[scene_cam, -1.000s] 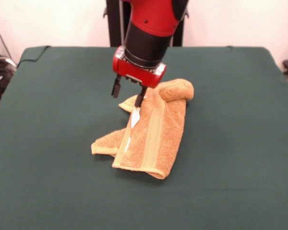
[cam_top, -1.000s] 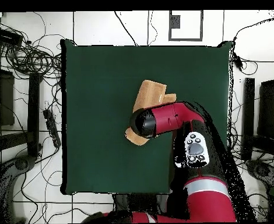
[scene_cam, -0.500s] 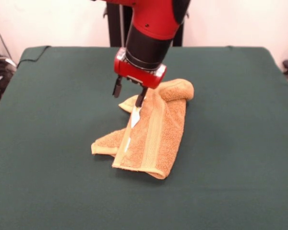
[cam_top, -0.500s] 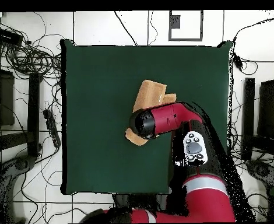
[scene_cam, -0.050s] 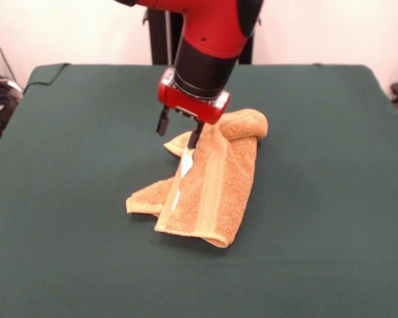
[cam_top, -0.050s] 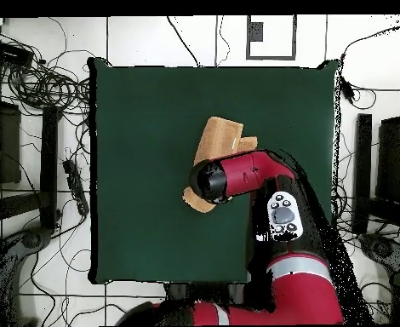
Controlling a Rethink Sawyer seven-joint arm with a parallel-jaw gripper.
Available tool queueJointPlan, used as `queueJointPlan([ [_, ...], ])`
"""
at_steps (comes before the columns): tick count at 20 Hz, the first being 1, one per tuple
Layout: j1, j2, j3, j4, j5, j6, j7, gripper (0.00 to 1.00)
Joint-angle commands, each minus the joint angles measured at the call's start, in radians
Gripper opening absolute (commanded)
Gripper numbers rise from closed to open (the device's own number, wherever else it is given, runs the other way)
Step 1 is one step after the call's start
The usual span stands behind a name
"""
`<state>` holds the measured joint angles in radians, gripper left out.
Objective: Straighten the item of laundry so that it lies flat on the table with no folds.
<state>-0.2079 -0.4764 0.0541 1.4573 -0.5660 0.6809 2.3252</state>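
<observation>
The item of laundry (scene_cam, -0.050s: 212, 185) is an orange-tan towel, folded over itself in a long crumpled strip at the middle of the green table (scene_cam, -0.050s: 66, 172). A rolled hump forms its far end and a white label shows along a pale band. My gripper (scene_cam, -0.050s: 178, 130) hangs open over the towel's far left edge. One finger is beside the label fold and the other is over bare cloth. Nothing is held. From overhead the arm covers the gripper, and the towel (cam_top, -0.050s: 220, 137) shows on both sides of the arm.
Wide green cloth (cam_top, -0.050s: 144, 111) lies on every side of the towel. Cables (cam_top, -0.050s: 42, 81) and dark equipment crowd the floor beyond the table's edges. A black post (scene_cam, -0.050s: 160, 33) stands behind the arm.
The gripper has shifted only a few pixels sideways and stays open. The towel has not moved.
</observation>
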Motion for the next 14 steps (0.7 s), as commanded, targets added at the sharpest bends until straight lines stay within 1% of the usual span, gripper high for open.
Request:
queueJointPlan([
  [1, 0.003, -0.019, 0.085, 0.024, 0.055, 0.108, -0.084, 1.00],
  [5, 0.006, -0.015, 0.082, 0.024, 0.053, 0.091, -0.069, 1.00],
  [9, -0.001, -0.032, 0.087, 0.027, 0.068, 0.112, -0.080, 1.00],
  [14, 0.003, -0.006, 0.095, 0.016, 0.083, 0.095, -0.059, 1.00],
])
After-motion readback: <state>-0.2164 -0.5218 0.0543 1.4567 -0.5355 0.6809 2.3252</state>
